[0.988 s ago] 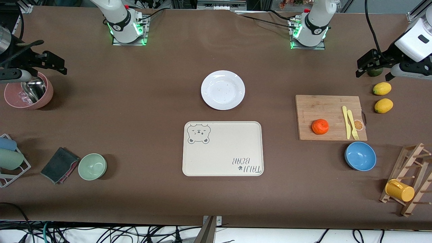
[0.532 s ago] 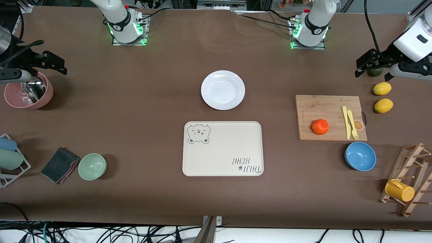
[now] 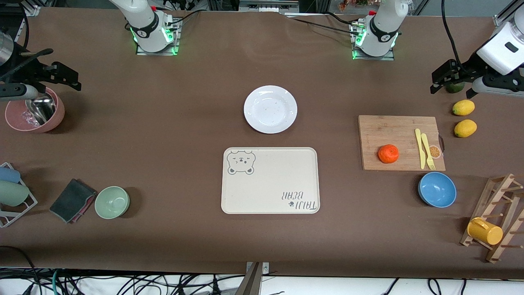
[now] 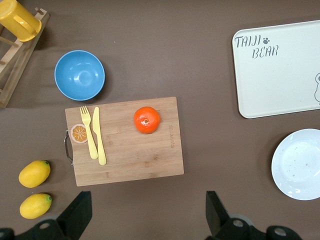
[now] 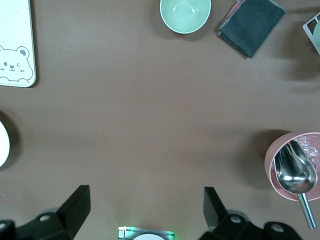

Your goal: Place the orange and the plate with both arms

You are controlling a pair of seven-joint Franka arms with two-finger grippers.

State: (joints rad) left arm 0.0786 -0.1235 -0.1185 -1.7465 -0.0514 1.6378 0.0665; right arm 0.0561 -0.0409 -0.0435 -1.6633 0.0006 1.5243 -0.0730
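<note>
Brown table [image 3: 163, 123]: one orange [image 3: 388, 153], one plate [image 3: 270, 109].

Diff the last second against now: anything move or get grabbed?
No. The left gripper stayed still, high over the left arm's end near the lemons; jaws open, empty. Nothing grabbed or released. Right gripper, orange on the board, plate and tray unchanged.

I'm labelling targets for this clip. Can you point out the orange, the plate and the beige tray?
orange [image 3: 388, 153], front view, middle of the fruit.
plate [image 3: 250, 99], front view, on its rim.
beige tray [image 3: 274, 180], front view, bare middle of its surface.
</note>
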